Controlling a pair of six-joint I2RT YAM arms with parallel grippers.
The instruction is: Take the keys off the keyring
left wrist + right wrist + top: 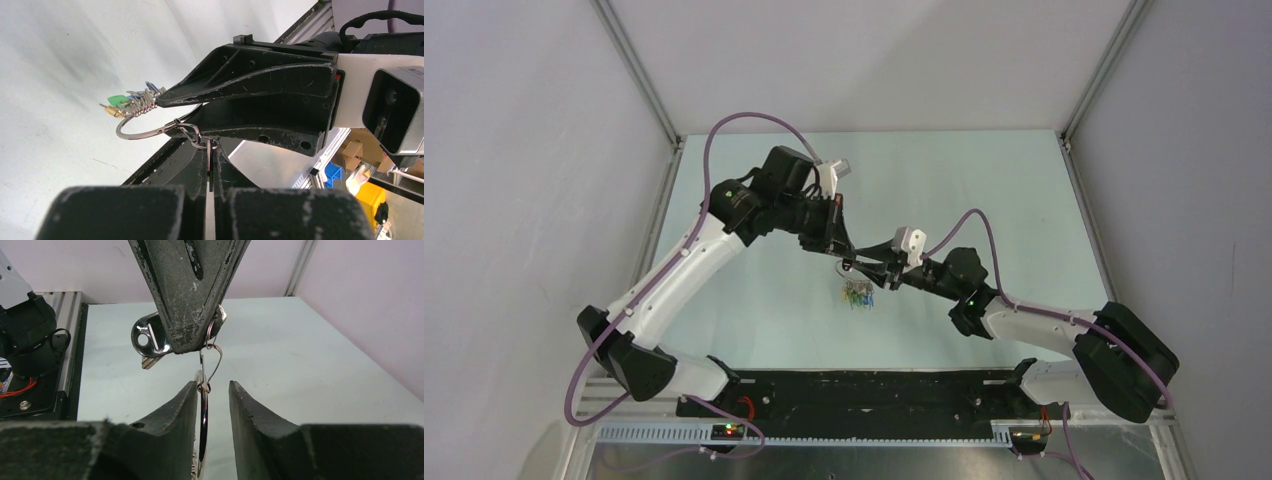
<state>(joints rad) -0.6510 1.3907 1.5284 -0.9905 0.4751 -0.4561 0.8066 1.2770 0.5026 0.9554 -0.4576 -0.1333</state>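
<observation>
From above, the left hand (845,260) and right hand (869,266) meet tip to tip, the keys (857,293) bunched just beside them. The left wrist view shows the left hand pinched closed on a wire clasp (191,133) linked to the keyring (142,136). In the right wrist view the right hand stands partly open, the keyring between its jaws.

Pale green table (984,180); black near-edge rail (874,385)

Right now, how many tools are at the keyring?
2. The left tool is shut on the small clip; the right tool straddles the keyring, jaws apart.
</observation>
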